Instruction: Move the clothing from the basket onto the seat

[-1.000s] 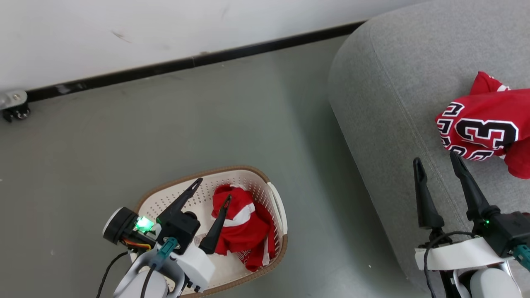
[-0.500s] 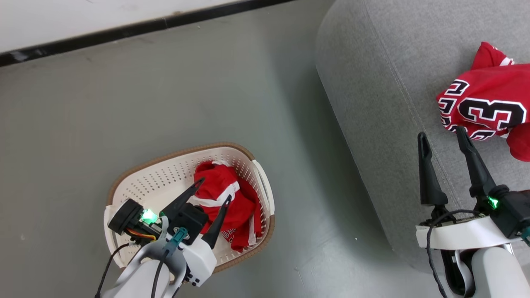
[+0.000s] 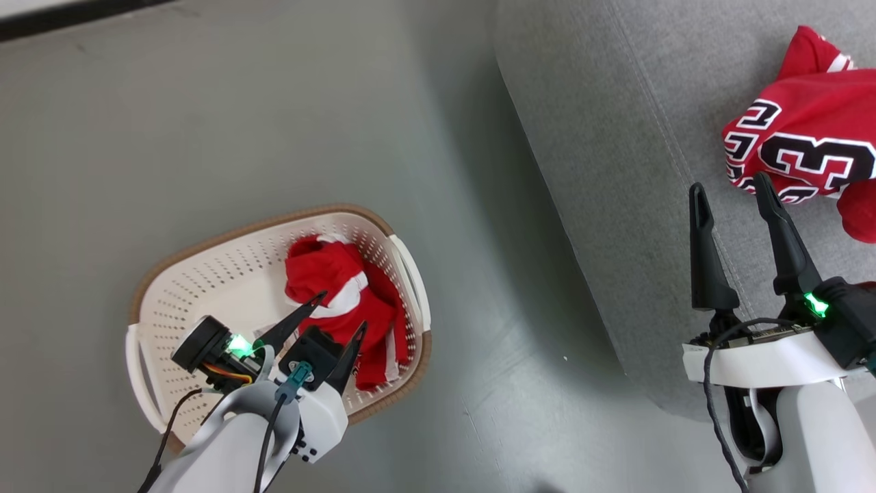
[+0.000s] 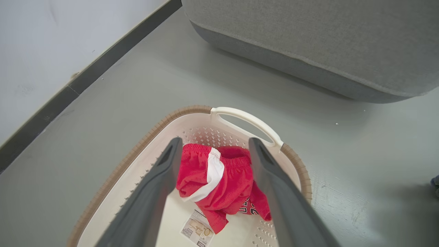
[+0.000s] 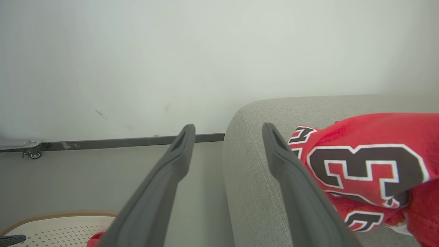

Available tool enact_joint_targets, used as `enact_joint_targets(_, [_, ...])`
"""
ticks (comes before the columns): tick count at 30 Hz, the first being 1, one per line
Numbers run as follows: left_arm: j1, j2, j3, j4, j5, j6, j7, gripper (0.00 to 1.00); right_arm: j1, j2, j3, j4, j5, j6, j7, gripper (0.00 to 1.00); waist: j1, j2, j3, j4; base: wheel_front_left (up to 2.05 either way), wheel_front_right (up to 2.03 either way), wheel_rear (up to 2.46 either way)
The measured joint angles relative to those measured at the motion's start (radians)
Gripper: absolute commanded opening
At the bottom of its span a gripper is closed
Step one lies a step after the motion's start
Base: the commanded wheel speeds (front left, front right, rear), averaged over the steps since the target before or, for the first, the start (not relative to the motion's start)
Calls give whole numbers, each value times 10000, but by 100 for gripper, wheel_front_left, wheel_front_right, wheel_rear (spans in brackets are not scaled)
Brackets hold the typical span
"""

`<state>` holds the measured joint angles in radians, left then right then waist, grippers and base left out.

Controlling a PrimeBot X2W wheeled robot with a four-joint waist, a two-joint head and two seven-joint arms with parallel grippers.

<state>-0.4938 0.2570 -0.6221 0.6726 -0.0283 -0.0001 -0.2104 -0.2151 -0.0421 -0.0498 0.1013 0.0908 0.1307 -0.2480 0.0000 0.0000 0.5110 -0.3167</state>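
Note:
Red shorts (image 3: 342, 301) (image 4: 219, 181) with a white stripe lie bunched in the right half of the cream basket (image 3: 205, 263) (image 4: 247, 118) on the floor. My left gripper (image 3: 340, 310) (image 4: 214, 145) hangs open just above them, its fingers pointing at the cloth and nothing between them. The red jersey (image 3: 801, 147) (image 5: 374, 168) with the number 23 lies crumpled on the grey seat (image 3: 616, 103) (image 5: 253, 171) at the right. My right gripper (image 3: 729, 186) (image 5: 228, 128) stands open over the seat, just left of the jersey, holding nothing.
Grey floor (image 3: 239, 116) surrounds the basket and separates it from the seat's rounded edge. A white wall with a black skirting board (image 4: 92, 70) (image 5: 103, 142) runs behind. A barcode label (image 4: 197, 231) lies on the basket's bottom.
The head camera has tilted down, so everything slid in the picture. My left gripper has come lower over the shorts in the basket. The right gripper stays open beside the jersey.

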Motion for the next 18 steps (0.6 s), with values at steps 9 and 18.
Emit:
enact_joint_targets(9, [-567, 58, -71, 621, 268, 35, -12, 100, -428, 0, 94, -2, 265, 0, -13, 100, 1, 0, 667, -275, 0, 0, 0])
enact_joint_targets(18, [-936, 186, -146, 1363, 548, 221, -8, 100, -991, 2, 217, -226, 445, 0, -19, 100, 0, 0, 1304, -509, 0, 0, 0])
